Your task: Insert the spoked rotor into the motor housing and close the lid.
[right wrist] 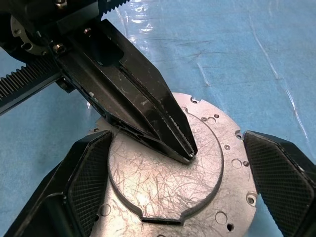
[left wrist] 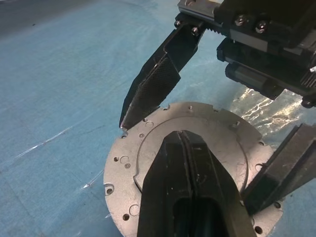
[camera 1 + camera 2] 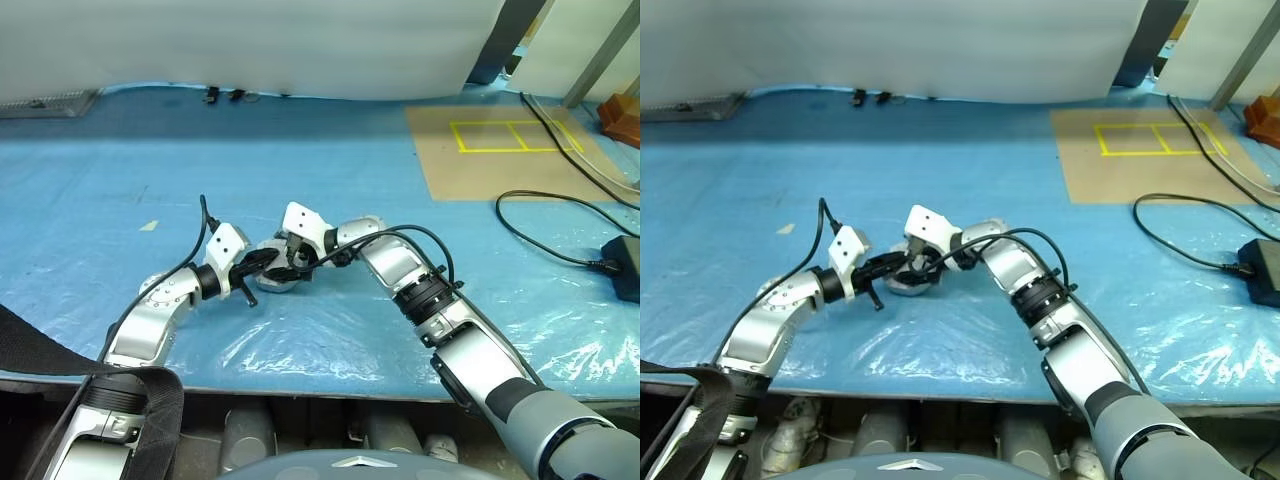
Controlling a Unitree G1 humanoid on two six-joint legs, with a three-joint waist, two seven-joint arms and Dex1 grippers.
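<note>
the lid (image 1: 168,182) lies plain face up on the motor housing on the blue-covered table (image 3: 330,170), toward its near edge. the left gripper (image 1: 190,154) is pressed shut, its tip resting on the lid. the right gripper (image 1: 173,197) stands wide, fingers (image 1: 89,173) flanking the lid's rim, gripping nothing

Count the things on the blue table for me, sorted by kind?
Round metal motor part: 1
Grippers over it: 2, left shut, right open
Cardboard sheet: 1
Black cable: 1
Total: more than 5, with the black box and the small black parts at the back edge
</note>
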